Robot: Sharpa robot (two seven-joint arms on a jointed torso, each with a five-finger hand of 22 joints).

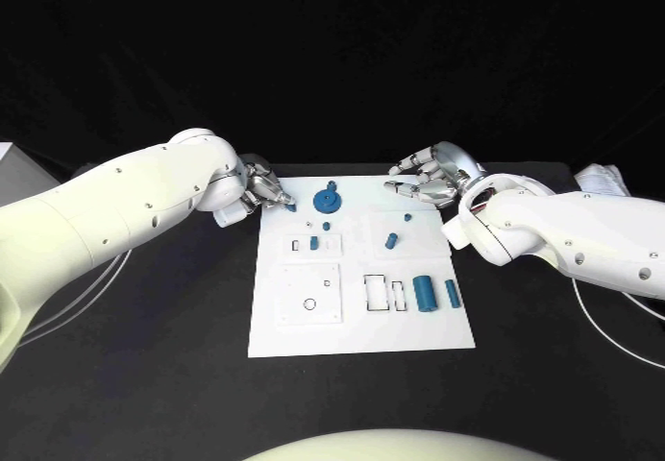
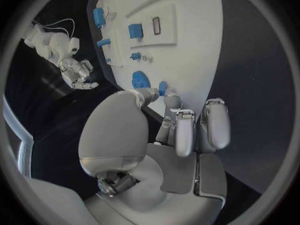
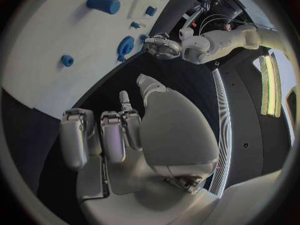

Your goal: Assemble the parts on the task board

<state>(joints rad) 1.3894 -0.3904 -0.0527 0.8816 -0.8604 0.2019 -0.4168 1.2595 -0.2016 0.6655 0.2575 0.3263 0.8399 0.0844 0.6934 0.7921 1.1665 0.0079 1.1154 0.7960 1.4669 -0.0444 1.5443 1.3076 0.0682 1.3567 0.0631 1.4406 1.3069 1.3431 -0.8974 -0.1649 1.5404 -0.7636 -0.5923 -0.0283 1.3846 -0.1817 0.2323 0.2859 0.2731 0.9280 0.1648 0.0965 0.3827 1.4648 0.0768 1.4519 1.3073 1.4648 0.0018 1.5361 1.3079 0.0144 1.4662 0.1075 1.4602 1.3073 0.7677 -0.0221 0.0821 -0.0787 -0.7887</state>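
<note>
The white task board (image 1: 354, 317) lies in the middle of the black table. My left hand (image 1: 260, 192) hovers at its far left corner and pinches a small blue part (image 2: 162, 88) between thumb and a finger. Just beside it on the board lies a blue round disc (image 1: 329, 200). At the far right corner my right hand (image 1: 430, 178) hangs with loosely bent fingers (image 3: 100, 135) and holds nothing. Two blue cylinders (image 1: 426, 293) lie near the board's right edge. Small blue pieces (image 1: 392, 240) stand mid-board.
Empty rectangular slots (image 1: 377, 293) sit left of the cylinders. A white box (image 1: 12, 178) stands at the table's left edge and a pale object (image 1: 603, 178) at the far right. Thin cables (image 1: 610, 327) trail under both arms.
</note>
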